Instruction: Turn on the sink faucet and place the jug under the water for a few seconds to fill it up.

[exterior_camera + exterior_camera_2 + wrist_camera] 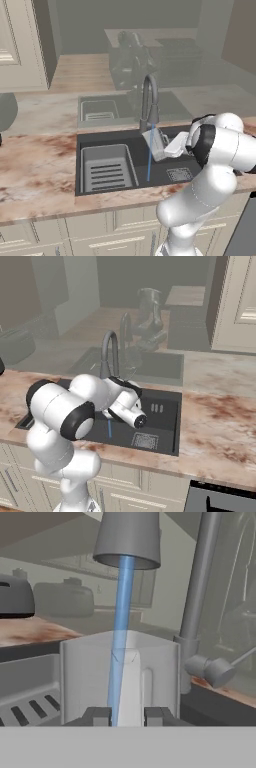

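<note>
The translucent jug [120, 677] hangs straight under the sink faucet's nozzle [127, 537]. The blue water [121, 612] runs down into it. My gripper [129, 717] is shut on the jug's handle, one fingertip [102, 716] on each side. From the left base view the jug [155, 142] sits tilted just below the faucet [149, 100], above the black sink [100, 142]. The water [149, 160] streams on down to the basin floor. My white hand reaches the jug from the right. In the right base view my arm hides the jug; the faucet [107, 353] and a short piece of water [110, 428] show.
A light grey ribbed rack [105, 167] fills the sink's left half, and a square drain grate [179, 174] lies at the right. The faucet's lever [210, 669] sticks out beside its stem. A silver toaster [17, 343] stands on the marble counter [35, 170].
</note>
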Tool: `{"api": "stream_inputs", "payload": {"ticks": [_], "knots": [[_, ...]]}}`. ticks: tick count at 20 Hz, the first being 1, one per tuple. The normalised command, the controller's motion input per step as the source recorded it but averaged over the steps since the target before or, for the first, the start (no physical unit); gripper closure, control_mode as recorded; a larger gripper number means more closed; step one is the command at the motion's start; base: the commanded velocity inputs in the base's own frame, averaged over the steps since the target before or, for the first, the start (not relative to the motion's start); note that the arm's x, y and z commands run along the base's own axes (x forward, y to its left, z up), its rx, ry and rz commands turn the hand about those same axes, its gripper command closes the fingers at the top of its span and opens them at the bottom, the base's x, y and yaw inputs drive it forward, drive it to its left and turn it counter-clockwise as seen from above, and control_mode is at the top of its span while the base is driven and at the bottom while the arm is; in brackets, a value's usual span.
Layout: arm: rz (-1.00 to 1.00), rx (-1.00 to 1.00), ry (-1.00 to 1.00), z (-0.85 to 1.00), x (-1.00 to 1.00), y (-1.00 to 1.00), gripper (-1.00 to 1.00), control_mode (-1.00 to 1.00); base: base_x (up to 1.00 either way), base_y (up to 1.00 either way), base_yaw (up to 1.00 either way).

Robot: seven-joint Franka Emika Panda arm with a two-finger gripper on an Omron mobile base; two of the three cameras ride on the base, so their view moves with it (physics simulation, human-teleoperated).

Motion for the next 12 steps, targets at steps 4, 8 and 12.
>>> {"api": "stream_inputs", "payload": {"ticks": [4,8,12], "knots": [[0.0,0.0,0.0,0.0,0.0,0.0,1.0,-1.0,0.0,0.0,0.0],[0.0,0.0,0.0,0.0,0.0,0.0,1.0,-1.0,0.0,0.0,0.0],[0.0,0.0,0.0,0.0,0.0,0.0,1.0,-1.0,0.0,0.0,0.0]]}}
